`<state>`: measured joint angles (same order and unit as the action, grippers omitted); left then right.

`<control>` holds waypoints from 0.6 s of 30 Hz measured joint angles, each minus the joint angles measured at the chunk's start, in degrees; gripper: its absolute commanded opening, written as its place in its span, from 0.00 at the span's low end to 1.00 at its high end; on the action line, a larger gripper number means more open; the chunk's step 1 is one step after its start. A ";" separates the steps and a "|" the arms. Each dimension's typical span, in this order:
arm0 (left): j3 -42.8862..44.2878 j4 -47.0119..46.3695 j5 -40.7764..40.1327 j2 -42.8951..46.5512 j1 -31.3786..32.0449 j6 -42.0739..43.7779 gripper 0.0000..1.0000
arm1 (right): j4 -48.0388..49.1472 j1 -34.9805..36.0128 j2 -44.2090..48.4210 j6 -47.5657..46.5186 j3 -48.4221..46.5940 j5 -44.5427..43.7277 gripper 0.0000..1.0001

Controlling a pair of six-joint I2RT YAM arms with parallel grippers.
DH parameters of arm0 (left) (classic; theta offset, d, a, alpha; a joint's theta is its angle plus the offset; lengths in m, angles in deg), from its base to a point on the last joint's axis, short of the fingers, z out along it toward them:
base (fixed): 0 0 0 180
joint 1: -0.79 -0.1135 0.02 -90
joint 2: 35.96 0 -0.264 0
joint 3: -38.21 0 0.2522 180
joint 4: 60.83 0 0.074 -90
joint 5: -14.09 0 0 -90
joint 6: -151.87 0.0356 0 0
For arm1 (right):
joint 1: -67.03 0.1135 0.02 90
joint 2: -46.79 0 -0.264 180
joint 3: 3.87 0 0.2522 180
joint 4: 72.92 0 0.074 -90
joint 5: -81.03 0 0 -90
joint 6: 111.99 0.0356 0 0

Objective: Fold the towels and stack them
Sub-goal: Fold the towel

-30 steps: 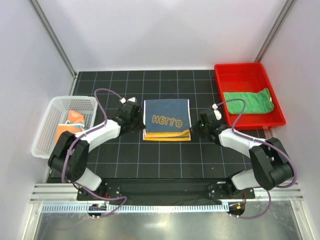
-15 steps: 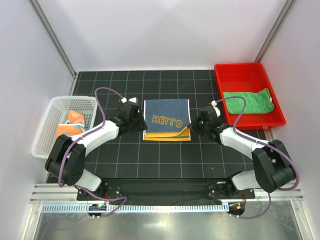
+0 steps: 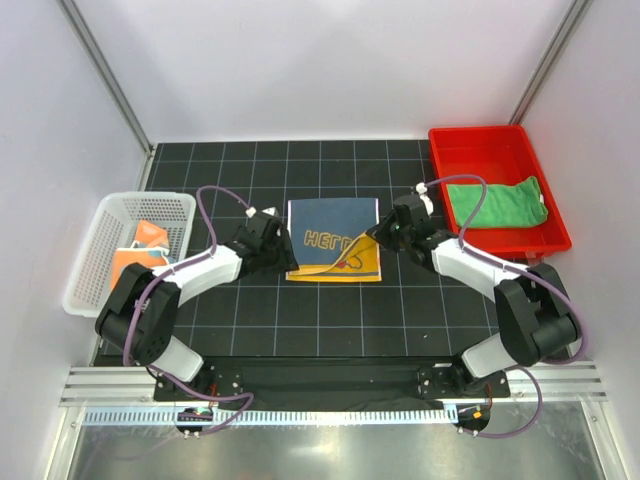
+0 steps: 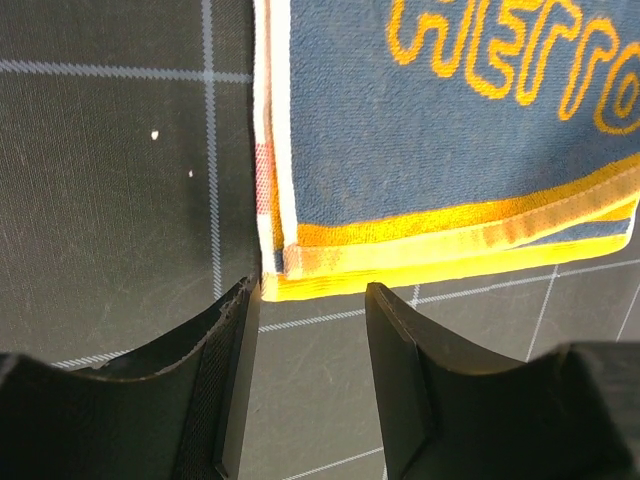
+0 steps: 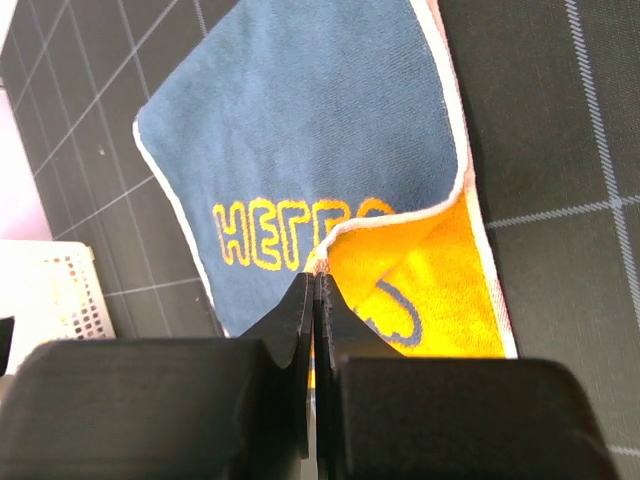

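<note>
The yellow-orange towel (image 3: 325,228) lies folded at the middle of the tabletop (image 3: 320,320), dark blue side up, with outlined yellow letters on it. The right gripper (image 3: 374,236) is clamped tight on the towel's near right corner and holds it turned back over the blue face. That bares a yellow patch with part of a dark drawing, too little of it to say what it depicts. In the right wrist view the closed fingers (image 5: 300,330) cover the pinched edge, and the flap hides the end of the lettering.

The left gripper (image 3: 288,258) sits at the towel's near left corner. Its jaws stand partly apart with nothing between them. In the left wrist view the towel's yellow hem (image 4: 450,250) runs just past the fingertips (image 4: 238,300). Whether one tip touches the corner cannot be made out. Pale layers show along the towel's left edge, but how many folds lie there is unclear.

The green towel (image 3: 497,203) lies crumpled in the red tray (image 3: 500,131) at the far right corner. The third towel (image 3: 140,250), pale and orange, sits bunched in the white basket (image 3: 100,225) at the left edge, its pattern mostly hidden by the basket wall and the left arm's cable.
</note>
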<state>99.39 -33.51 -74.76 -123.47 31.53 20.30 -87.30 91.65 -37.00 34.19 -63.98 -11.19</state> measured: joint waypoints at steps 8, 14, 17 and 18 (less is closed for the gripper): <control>-2.64 -3.54 1.57 0.02 0.00 -2.27 0.50 | 0.61 -0.44 -4.55 0.22 -2.14 -0.22 0.01; -5.70 -7.58 2.43 0.63 0.00 -3.28 0.52 | 1.27 -1.53 -6.21 1.05 -3.78 -0.22 0.01; -5.73 -8.48 2.49 0.81 0.00 -3.28 0.52 | 1.53 -1.77 -6.60 1.31 -3.91 -0.28 0.01; -5.73 -8.72 2.47 0.81 0.00 -3.28 0.52 | 1.68 -1.84 -6.71 1.40 -3.91 -0.26 0.01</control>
<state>93.66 -42.23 -72.29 -122.66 31.53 17.03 -85.62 89.81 -43.71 35.59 -67.89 -11.45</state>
